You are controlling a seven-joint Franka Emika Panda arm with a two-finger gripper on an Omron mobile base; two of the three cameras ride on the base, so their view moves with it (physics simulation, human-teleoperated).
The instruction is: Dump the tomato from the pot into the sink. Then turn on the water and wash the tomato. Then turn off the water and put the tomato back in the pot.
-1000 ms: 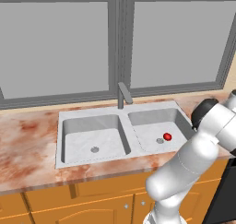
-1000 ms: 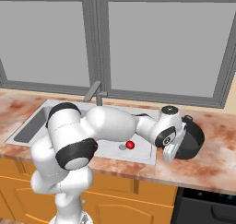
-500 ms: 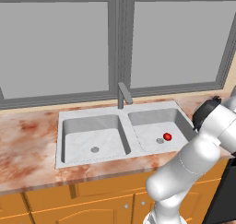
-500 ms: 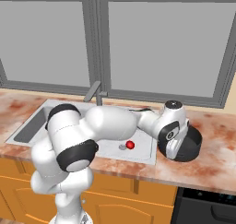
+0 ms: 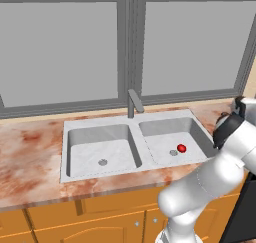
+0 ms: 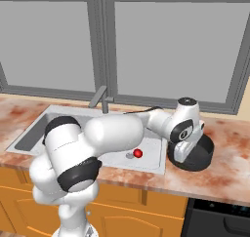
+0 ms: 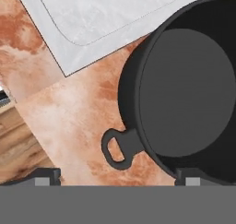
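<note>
The black pot (image 6: 201, 155) stands upright and empty on the counter to the right of the sink (image 6: 149, 167). In the hand view the pot (image 7: 184, 94) shows its loop handle (image 7: 116, 150) lying between my spread fingertips. My gripper (image 7: 119, 177) is open just above that handle, holding nothing. From the right base view the gripper (image 6: 181, 154) hangs over the pot's left rim. The red tomato (image 5: 181, 148) lies in the right basin beside the drain, and it also shows as the tomato (image 6: 138, 153) near the front wall. The sink (image 5: 100, 132) is dry.
The grey faucet (image 5: 134, 102) stands behind the divider between the basins, with no water running. A marbled reddish counter (image 7: 78, 121) surrounds the sink corner (image 7: 60, 48). Windows rise behind the counter. A dark appliance (image 6: 219, 219) sits below at the right.
My jaws have spread wide and let go of the pot, which now rests upright on the counter. The hand has lifted slightly. The tomato has stayed in place.
</note>
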